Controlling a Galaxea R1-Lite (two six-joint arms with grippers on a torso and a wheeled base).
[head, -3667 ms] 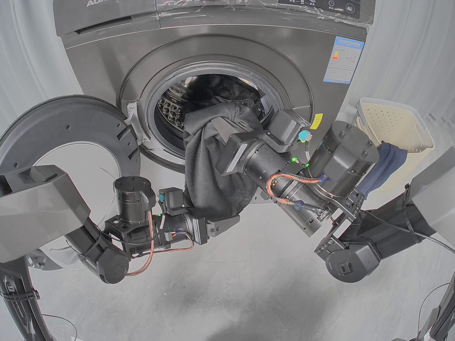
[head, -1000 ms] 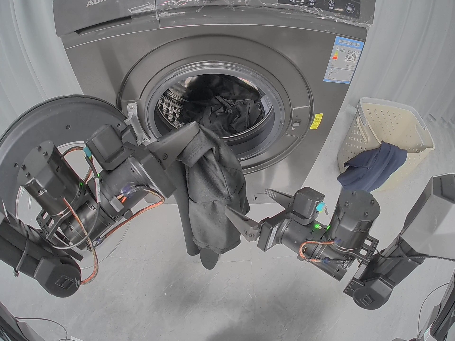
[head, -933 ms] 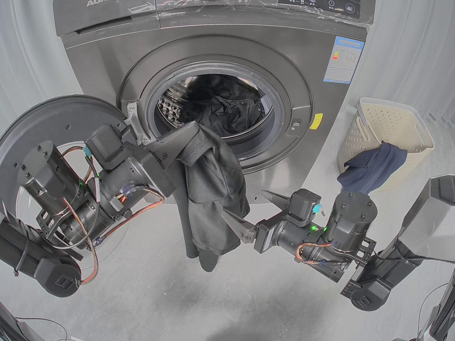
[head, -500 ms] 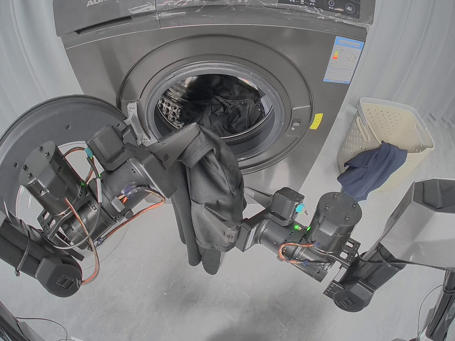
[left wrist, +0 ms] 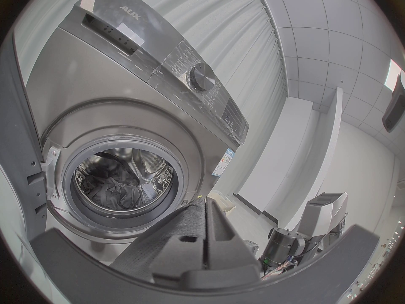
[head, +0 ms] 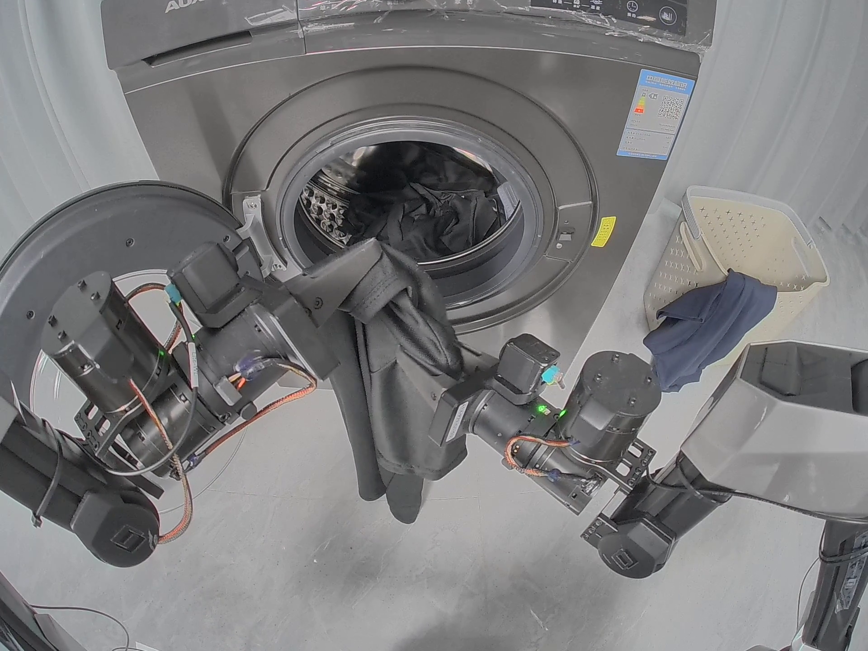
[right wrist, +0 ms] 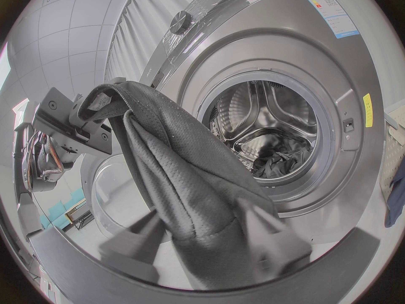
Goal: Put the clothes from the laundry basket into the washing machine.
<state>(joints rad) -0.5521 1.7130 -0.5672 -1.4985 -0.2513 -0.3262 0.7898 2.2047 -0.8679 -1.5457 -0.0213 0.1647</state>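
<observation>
A black garment (head: pixel 398 382) hangs in front of the washing machine (head: pixel 407 92), below the open drum (head: pixel 425 214), where more black clothes lie. My left gripper (head: pixel 357 264) is shut on the garment's top edge and holds it up; the left wrist view shows the cloth (left wrist: pixel 185 222) pinched in that gripper (left wrist: pixel 206 207). My right gripper (head: pixel 436 400) is pushed into the hanging cloth from the right. Its fingers (right wrist: pixel 135 243) stand apart with the garment (right wrist: pixel 190 182) between them. A blue garment (head: pixel 705 323) drapes over the rim of the cream laundry basket (head: pixel 768 237).
The round washer door (head: pixel 117 255) stands swung open at the left, behind my left arm. The basket sits on the floor at the machine's right side. Bare grey floor (head: pixel 362 580) lies in front.
My right arm has moved down, and now its open fingers are around the cloth. The left gripper has closed on the garment and moved up.
</observation>
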